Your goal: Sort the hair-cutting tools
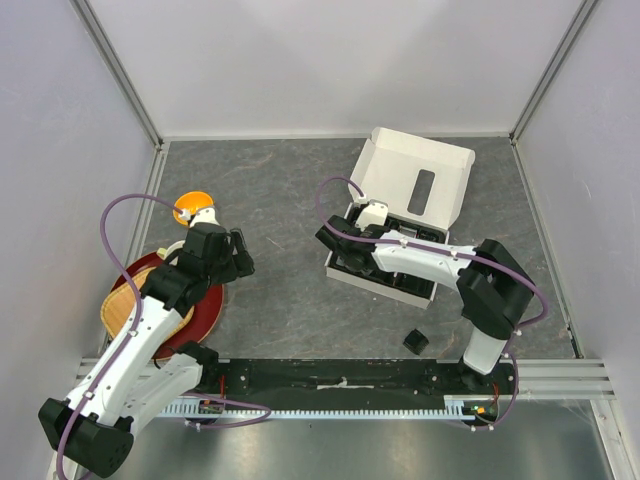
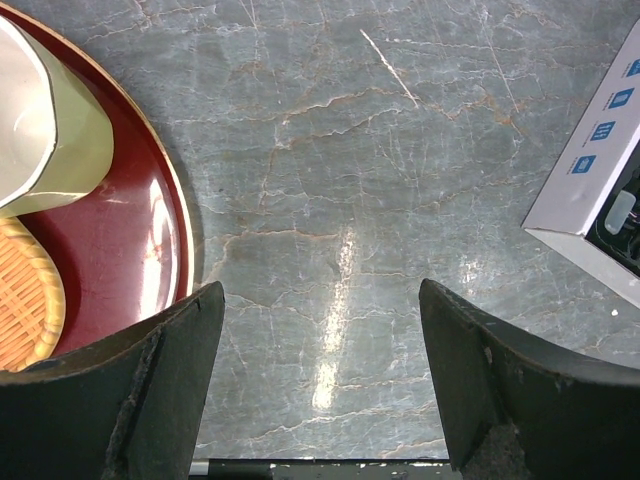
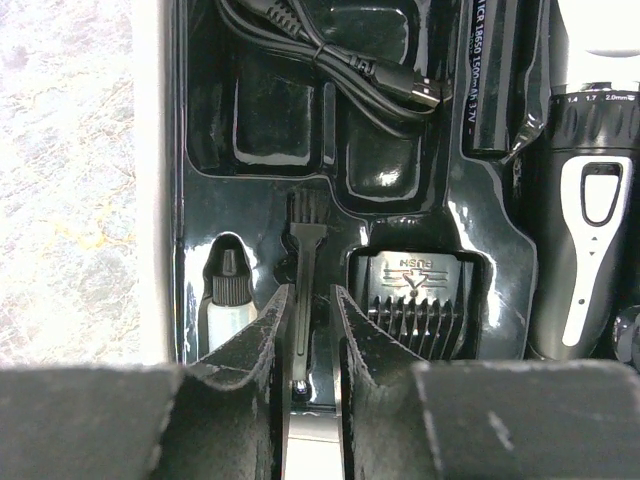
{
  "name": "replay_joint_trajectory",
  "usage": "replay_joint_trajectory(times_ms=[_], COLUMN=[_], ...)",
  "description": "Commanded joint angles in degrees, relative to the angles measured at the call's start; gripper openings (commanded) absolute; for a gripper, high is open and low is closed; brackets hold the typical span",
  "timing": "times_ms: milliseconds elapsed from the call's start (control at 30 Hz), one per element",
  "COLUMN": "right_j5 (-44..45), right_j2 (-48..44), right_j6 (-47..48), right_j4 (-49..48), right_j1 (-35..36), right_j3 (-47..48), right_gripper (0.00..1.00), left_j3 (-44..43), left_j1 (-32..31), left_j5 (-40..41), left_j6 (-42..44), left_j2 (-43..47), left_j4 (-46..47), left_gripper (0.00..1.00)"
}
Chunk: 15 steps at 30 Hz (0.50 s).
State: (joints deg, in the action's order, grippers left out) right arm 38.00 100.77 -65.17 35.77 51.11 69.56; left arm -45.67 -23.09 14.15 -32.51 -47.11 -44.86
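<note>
Overhead wide; two downward wrist close-ups

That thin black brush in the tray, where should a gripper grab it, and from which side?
Take the brush by its handle, below the bristles, coming straight down with one finger on each long side. It lies flat in a narrow slot of the tray, so probably only those sides offer purchase; the right gripper straddles it that way.

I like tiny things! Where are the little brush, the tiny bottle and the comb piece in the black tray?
thin black brush [image 3: 303,212], right wrist view, on its bristle head.
tiny clear bottle [image 3: 222,316], right wrist view, on its clear body.
guard comb [image 3: 415,290], right wrist view, on its top face above the teeth.
</note>
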Motion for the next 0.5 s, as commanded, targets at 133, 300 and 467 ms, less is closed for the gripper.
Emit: replay_joint_trajectory(times_ms=[133, 300, 467], right_j5=[2.3, 3.0, 3.2], right_j2=[-2.6, -2.8, -2.2], right_j6=[2.0, 2.7, 3.4], right_j4=[1.7, 1.1, 0.6], right_j1=[-0.2, -0.1, -0.5], right_j3=[3.4, 3.4, 3.5], right_gripper=[0.25, 0.20, 0.15], left_j3=[-0.1, -0.1, -0.1], left_j1=[0.3, 0.3, 0.3], left_j5=[-1.1, -1.1, -1.2], left_j6=[1.8, 1.9, 2.0], left_j2=[0.3, 0.4, 0.3], left_j4=[2.1, 2.1, 2.1], left_gripper=[0.85, 0.85, 0.85])
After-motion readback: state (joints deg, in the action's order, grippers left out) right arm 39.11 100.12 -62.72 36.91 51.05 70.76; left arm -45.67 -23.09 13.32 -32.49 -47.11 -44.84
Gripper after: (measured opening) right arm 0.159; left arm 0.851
